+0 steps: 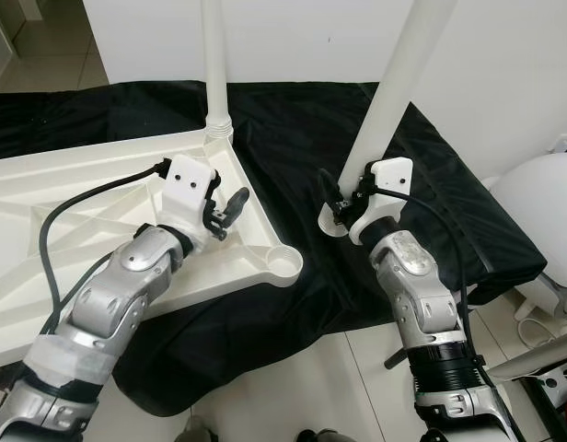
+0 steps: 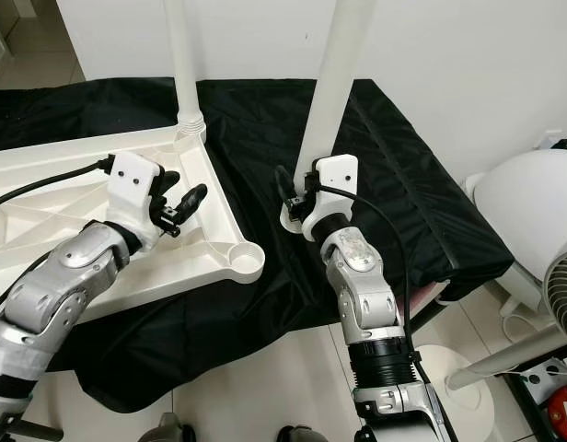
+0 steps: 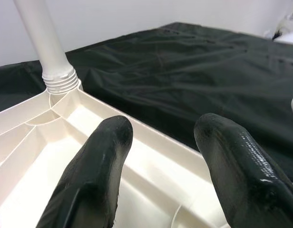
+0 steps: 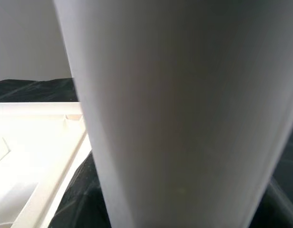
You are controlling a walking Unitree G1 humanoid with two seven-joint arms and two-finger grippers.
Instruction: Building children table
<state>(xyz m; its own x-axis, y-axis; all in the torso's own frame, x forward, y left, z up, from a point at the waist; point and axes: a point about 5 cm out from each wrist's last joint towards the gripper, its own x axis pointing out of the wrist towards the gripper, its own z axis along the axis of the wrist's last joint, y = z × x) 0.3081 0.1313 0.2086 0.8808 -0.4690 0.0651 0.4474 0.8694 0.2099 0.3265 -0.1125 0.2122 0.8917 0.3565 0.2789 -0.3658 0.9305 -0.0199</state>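
A white plastic children's tabletop [image 1: 44, 212] lies upside down, ribbed underside up, on a surface draped in black cloth [image 1: 302, 129]. One white table leg [image 1: 214, 64] stands upright, screwed into the tabletop's far corner socket by its threaded collar. The near corner socket [image 1: 282, 262], a round cup in the tabletop's rim, holds no leg. The left gripper [image 1: 226, 210] hovers over the tabletop between those two corners, close above the rim, and its fingers [image 3: 96, 175] are spread wide with nothing between them; past them the left wrist view shows the fitted leg's collar and the cloth beyond. The right gripper [image 1: 343, 201] is beside the tabletop, off its near corner and over the cloth, clamped on the lower part of a second white table leg [image 1: 394, 92]. This leg leans slightly, its top tipped away from the tabletop, and its flared lower end sits just above or on the cloth; I cannot tell which. In the right wrist view that leg rises close before the camera, with the tabletop's rim behind it. Further from the tabletop, past the cloth's edge, stands a white rounded object [image 1: 541, 207] on a tiled floor [image 1: 293, 387].
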